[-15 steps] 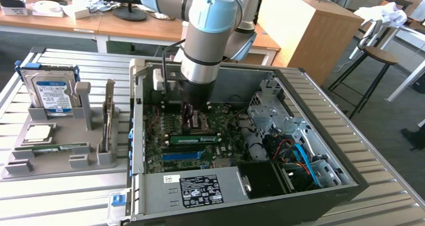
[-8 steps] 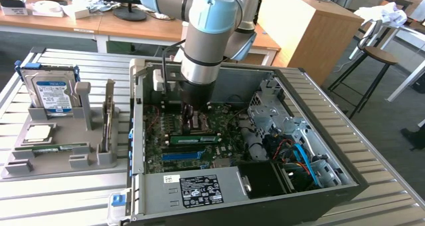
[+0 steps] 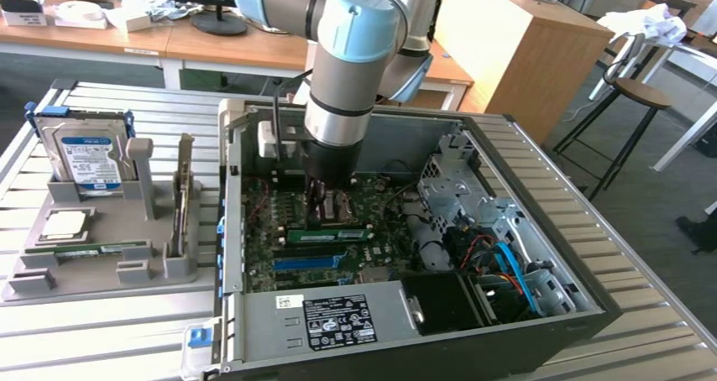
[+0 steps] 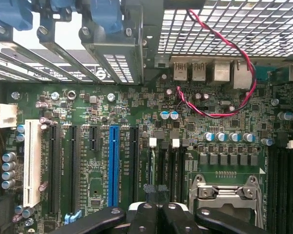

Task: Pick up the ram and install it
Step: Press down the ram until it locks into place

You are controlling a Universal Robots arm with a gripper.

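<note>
Reaching down into the open computer case (image 3: 526, 221) on the slatted table (image 3: 639, 255), with the gripper (image 3: 325, 203) low over the green board (image 4: 185, 112) and pressed together. Holding nothing that can be made out between the black fingers (image 4: 151, 219). Standing on edge in a slot on the board just below the gripper in the exterior view: the ram (image 3: 327, 236), a long green stick beside a blue slot (image 3: 308, 262).

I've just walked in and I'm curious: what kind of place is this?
Probably a robotics lab or workshop. A robot arm reaches into an open computer case on a metal table, a hard drive stands in a holder, and wooden desks fill the background.
</note>
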